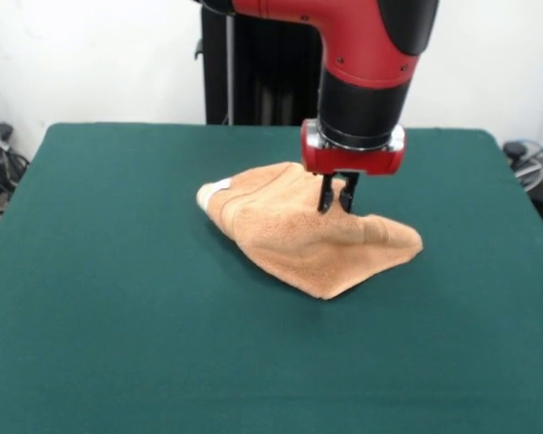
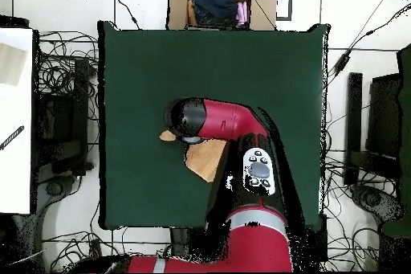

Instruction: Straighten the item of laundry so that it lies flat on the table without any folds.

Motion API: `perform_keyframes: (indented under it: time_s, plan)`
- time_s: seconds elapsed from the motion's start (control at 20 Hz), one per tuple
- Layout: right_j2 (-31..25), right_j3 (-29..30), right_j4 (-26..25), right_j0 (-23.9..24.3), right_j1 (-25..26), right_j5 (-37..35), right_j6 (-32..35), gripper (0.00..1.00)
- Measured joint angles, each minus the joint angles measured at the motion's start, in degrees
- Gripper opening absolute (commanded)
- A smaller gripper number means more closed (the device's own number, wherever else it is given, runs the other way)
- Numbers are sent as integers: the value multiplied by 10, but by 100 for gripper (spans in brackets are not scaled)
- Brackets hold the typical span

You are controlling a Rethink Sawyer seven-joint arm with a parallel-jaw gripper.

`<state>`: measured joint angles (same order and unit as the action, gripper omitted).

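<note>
Towel (image 1: 299,237) — a peach-orange terry square — lies crumpled near the middle of the green table (image 1: 118,316), folded over itself into a rough wedge with a pointed corner toward the camera in the front view and a small white label (image 1: 219,187) showing at its left end. It looks light, soft and limp, so it should drape and drag rather than slide as one piece; the looped pile will likely cling a little to the felt-like cloth, which may help one part stay put while another is pulled. The gripper (image 1: 338,201) hangs over the raised ridge on the towel's right half, its two dark fingers (image 1: 327,194) drawn narrow and reaching down to the cloth — whether they pinch any fabric cannot be told from either view. A free corner or a hemmed edge of the top layer seems the best place to hold, since a pinch mid-fold would probably lift several layers together.
</note>
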<state>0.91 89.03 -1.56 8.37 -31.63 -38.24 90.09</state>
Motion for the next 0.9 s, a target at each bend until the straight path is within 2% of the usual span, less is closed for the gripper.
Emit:
perform_keyframes:
  time_s: [0.25, 0.55, 0.9]
  plan:
    - [0, 0, 0, -3, -17, -23, 0, 0]
    - [0, -5, 0, -7, -55, -85, 0, 0]
    - [0, -8, 0, -7, -66, -92, 0, 0]
